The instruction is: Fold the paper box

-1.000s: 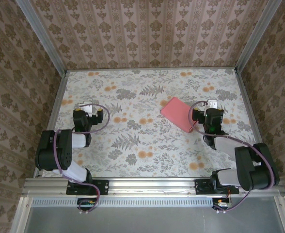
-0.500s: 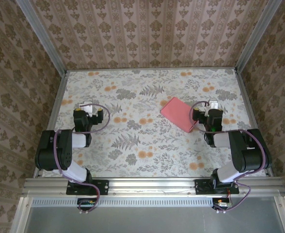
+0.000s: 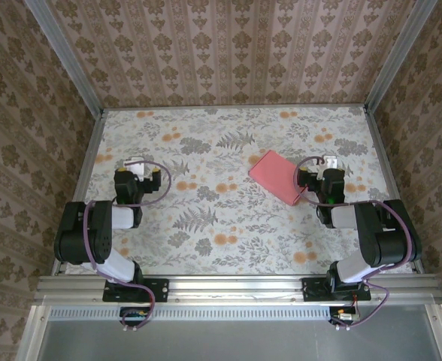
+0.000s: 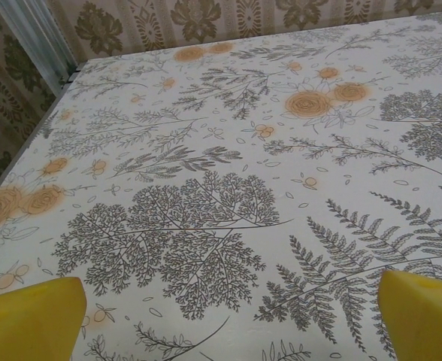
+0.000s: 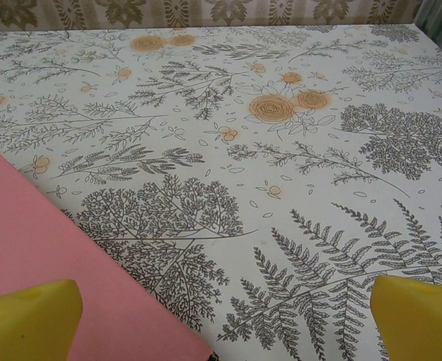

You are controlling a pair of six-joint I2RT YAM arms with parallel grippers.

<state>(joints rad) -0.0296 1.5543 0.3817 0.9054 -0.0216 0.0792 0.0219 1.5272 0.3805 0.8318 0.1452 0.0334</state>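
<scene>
Right arm retracted; paper box (image 3: 278,176) diagonal.

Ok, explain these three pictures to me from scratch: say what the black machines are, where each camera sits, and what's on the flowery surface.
The black machines are two robot arms bolted at the near edge of a table covered in a floral-print cloth. One picture looks down from above and behind them. There the left pincer and the right pincer hover over the cloth, both open and holding nothing.

The other two pictures come from cameras on the wrists; the yellow fingertips of the left pincer frame the bottom of its view, and the right wrist view is framed the same way.

The slim salmon-pink card box lies flat on the table, just left of the right pincer. The right wrist camera sees it close up, beside its left fingertip.
</scene>
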